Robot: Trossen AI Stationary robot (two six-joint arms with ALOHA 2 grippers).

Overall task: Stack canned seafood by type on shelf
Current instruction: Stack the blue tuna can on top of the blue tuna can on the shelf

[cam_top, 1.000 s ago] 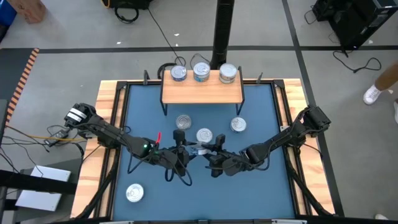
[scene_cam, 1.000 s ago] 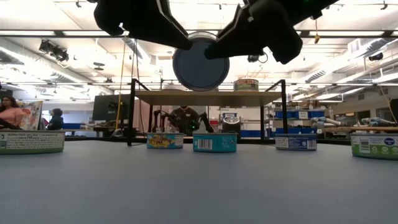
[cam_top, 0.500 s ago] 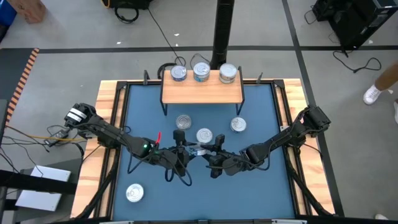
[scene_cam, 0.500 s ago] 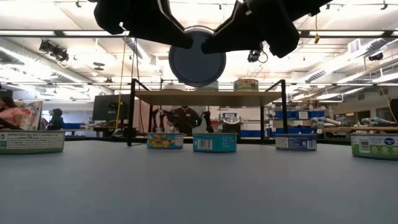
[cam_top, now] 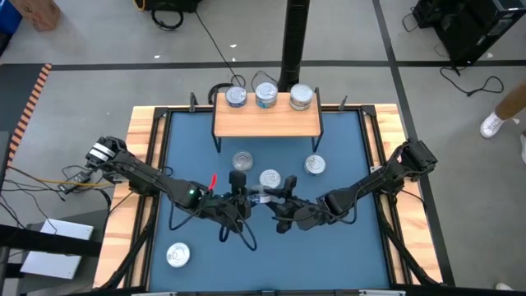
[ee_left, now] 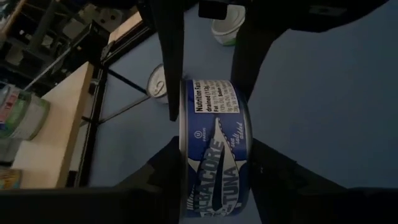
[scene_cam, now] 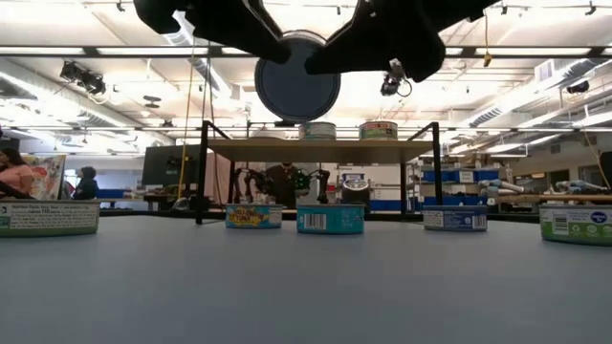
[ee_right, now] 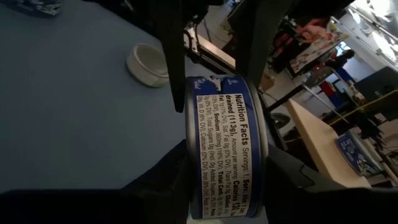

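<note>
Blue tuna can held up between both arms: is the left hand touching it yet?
Touching. In the left wrist view, the left hand has both dark fingers pressed against the flat faces of the blue tuna can.

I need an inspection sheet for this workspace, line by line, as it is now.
Surface: blue mat, wooden edges.
Job's things: three tins on the shelf; loose tins on the mat; one held tin in the air, on edge.
Clutter: nothing seen.
Hands: left hand and right hand both grip the held tin.
Cables: floor cables behind the table.
Surroundings: a person's shoe on the right.
</note>
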